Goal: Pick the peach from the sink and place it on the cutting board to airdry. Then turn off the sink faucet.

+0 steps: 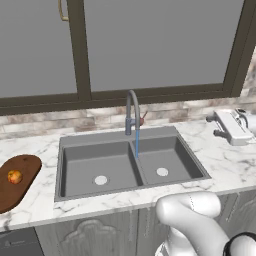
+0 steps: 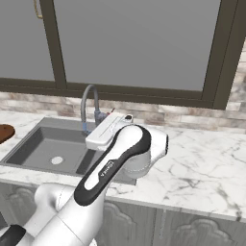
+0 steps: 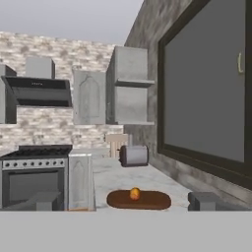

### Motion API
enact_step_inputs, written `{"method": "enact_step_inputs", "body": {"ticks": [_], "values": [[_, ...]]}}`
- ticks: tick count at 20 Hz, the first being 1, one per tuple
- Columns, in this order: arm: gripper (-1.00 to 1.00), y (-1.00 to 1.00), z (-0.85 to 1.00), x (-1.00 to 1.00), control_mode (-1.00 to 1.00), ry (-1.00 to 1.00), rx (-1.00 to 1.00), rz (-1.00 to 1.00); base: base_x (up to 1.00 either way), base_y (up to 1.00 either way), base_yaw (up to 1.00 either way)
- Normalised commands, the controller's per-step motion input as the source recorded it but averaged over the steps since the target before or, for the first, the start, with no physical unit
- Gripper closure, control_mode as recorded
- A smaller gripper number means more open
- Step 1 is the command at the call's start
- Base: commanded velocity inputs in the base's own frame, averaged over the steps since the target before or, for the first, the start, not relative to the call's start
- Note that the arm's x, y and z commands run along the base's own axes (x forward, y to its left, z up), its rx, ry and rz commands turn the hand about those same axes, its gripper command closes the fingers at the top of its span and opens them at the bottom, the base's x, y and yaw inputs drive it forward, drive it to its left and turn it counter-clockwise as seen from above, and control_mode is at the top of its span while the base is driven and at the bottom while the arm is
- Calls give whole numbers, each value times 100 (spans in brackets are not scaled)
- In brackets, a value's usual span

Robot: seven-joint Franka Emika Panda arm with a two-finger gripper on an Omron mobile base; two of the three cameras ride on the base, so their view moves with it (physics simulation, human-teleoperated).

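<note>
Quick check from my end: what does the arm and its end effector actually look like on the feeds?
The arm is glossy white with rounded links, a black band along one link bearing small white lettering, and dark joint rings. The end effector has a white boxy body and two small dark grey blocky fingertips.

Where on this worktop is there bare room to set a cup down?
Bare marble lies between the cutting board and the sink, and right of the sink toward the wall. The board's middle holds the peach; the faucet crowds the sink's back edge.

- The gripper [image 1: 243, 117] is held above the right end of the bench, near its back edge.
- Its jaws stand wide apart and hold nothing.
- The arm [image 2: 113, 163] is bent at the elbow.
</note>
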Motion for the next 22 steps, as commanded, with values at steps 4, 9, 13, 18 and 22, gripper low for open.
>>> {"method": "enact_step_inputs", "body": {"ticks": [4, 9, 13, 18, 22], "values": [[-100, -8, -21, 31, -100, -4, -1, 0, 0, 0, 0], [-100, -8, -29, 39, -100, -1, 0, 0, 0, 0, 0], [-100, -8, -17, 29, -100, -2, 0, 0, 0, 0, 0], [-100, -9, -13, 34, -100, -1, 0, 0, 0, 0, 0], [-100, -8, -12, 39, -100, 0, 0, 0, 0, 0, 0]]}}
